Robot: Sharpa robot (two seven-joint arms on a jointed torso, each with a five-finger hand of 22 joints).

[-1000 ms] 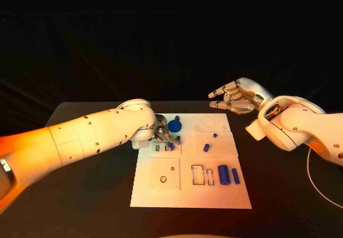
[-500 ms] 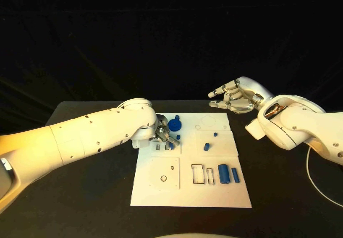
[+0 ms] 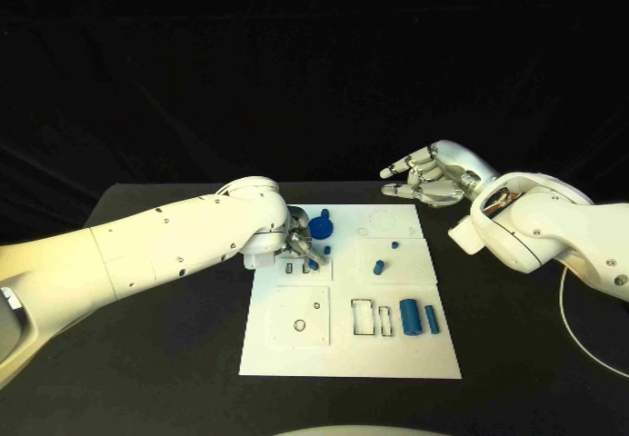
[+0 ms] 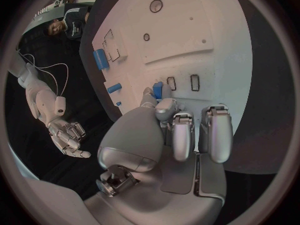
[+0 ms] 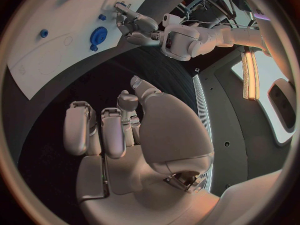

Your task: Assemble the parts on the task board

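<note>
While the right robot hand is hovering empty with fingers apart beyond the board, the left robot hand is pinching a blue part over the board's slots.

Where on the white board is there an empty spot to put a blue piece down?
The task board is bare along its near edge, below the outlined slots and the blue cylinder. It is crowded at the far left, where the left hand works beside the blue gear.

Left hand low over the task board's far-left slots; near half unobstructed.
</note>
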